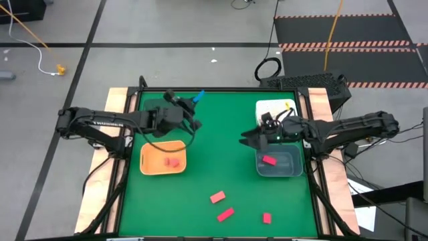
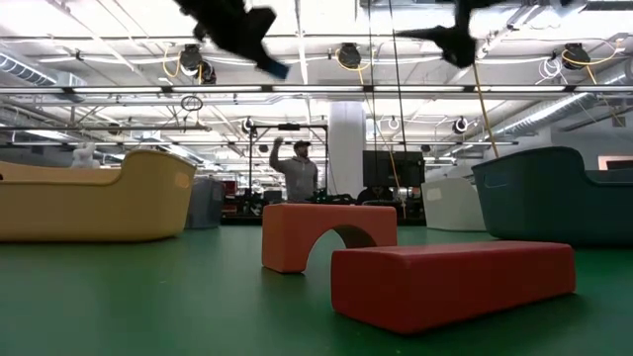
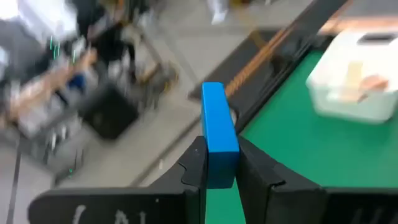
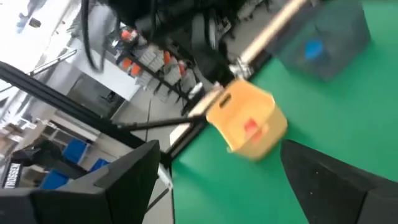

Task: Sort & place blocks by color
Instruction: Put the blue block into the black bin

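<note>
My left gripper (image 1: 194,102) is shut on a blue block (image 3: 218,124), high above the table's far left part. My right gripper (image 1: 245,138) hangs open and holds nothing, just left of the grey-blue bin (image 1: 294,171), in which a red block (image 1: 269,160) lies. The orange bin (image 1: 150,165) holds another red block (image 1: 172,161). Three red blocks (image 1: 217,197), (image 1: 225,214), (image 1: 267,217) lie flat on the green table near its front edge. In the low view, two of them show as an arch (image 2: 297,237) and a bar (image 2: 450,282). My left gripper pinches the blue block's near end (image 3: 219,171) between its two fingers (image 3: 193,171). The rest of the block sticks out past the fingertips, along the fingers. The fingers point nearly level toward the table's far right. The block is lifted well clear of the table.
A white bin (image 1: 267,107) with tan pieces (image 3: 354,78) stands at the far right. The right wrist view shows a dark bin (image 4: 336,31) with a blue piece (image 4: 313,48) beyond the orange bin (image 4: 267,106). A person (image 2: 300,168) stands in the room behind.
</note>
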